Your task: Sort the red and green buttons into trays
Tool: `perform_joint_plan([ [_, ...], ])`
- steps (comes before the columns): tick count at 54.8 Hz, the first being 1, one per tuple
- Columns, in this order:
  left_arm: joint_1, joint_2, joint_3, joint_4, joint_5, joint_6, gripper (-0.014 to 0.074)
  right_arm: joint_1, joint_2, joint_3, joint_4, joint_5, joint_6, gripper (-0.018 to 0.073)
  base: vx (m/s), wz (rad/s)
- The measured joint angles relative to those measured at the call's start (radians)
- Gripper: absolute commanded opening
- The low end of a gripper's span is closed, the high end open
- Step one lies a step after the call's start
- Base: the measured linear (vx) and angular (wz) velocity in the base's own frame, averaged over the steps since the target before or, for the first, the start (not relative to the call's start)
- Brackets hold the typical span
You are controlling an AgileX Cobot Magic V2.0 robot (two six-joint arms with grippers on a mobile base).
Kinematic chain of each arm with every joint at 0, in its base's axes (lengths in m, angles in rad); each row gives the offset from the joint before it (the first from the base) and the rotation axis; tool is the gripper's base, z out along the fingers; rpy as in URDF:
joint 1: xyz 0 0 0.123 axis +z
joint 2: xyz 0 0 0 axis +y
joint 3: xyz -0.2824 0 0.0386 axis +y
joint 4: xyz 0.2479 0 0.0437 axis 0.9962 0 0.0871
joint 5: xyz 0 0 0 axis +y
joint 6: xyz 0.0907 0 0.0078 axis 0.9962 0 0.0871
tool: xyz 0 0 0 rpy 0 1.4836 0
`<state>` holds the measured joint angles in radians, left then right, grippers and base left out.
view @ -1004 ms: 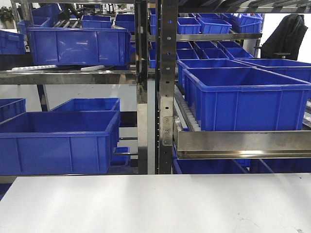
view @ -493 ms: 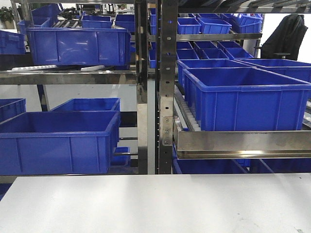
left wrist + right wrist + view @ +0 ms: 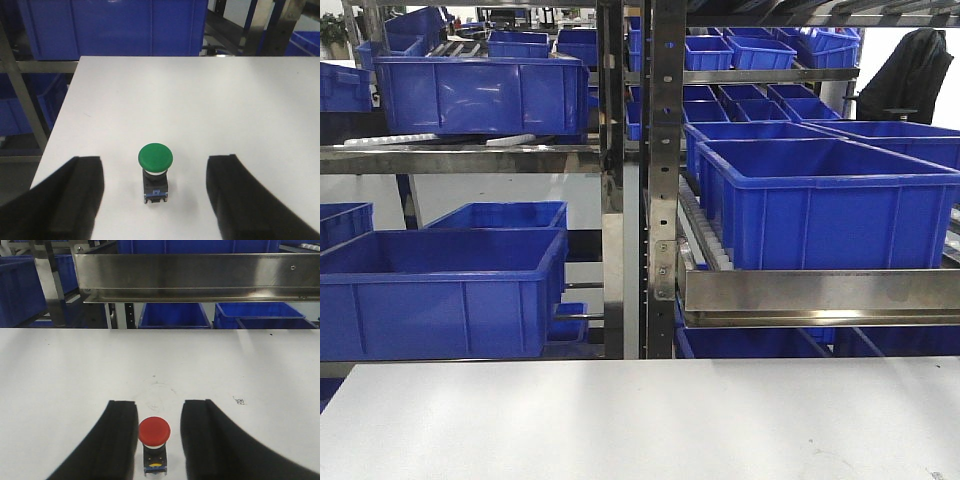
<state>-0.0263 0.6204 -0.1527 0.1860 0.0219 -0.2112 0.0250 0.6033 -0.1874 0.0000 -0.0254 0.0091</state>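
Right wrist view: our narrow right hand point(image 3: 160, 405) flanks the red-capped push-button point(image 3: 154, 431) off-centre; closing may tip it. Our left hand point(image 3: 155, 160) gapes wide round the green-capped push-button point(image 3: 155, 156).

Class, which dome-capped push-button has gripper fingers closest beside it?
The red-capped push-button: the right gripper closely flanks it; the left gripper stands wide of the green-capped push-button.
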Motion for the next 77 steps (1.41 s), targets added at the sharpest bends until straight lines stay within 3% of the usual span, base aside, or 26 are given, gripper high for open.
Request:
perform_joint_plan([
  [22, 0.0, 0.523, -0.002, 0.003, -0.383, 0.029, 0.0608, 0.0, 0.049, 0.0, 0.0, -0.01, 0.0, 0.0413, 0.0, 0.0],
  [32, 0.0, 0.717, -0.04, -0.079, -0.521, 0.055, 0.0608, 0.0, 0.049, 0.0, 0.0, -0.01, 0.0, 0.0413, 0.0, 0.0],
  [42, 0.0, 0.855, -0.103, -0.091, -0.571, 0.108, 0.0606, 0.0, 0.049, 0.0, 0.0, -0.01, 0.0, 0.0413, 0.0, 0.0],
  [69, 0.0, 1.079, -0.169, -0.085, -0.626, 0.124, 0.059, 0.0, 0.049, -0.001, 0.014, -0.007, 0.011, 0.0413, 0.0, 0.0],
  [77, 0.0, 1.137, -0.169, -0.095, -0.674, 0.125, 0.059, 0.0, 0.055, -0.001, 0.052, 0.067, 0.019, 0.0416, 0.0, 0.0],
])
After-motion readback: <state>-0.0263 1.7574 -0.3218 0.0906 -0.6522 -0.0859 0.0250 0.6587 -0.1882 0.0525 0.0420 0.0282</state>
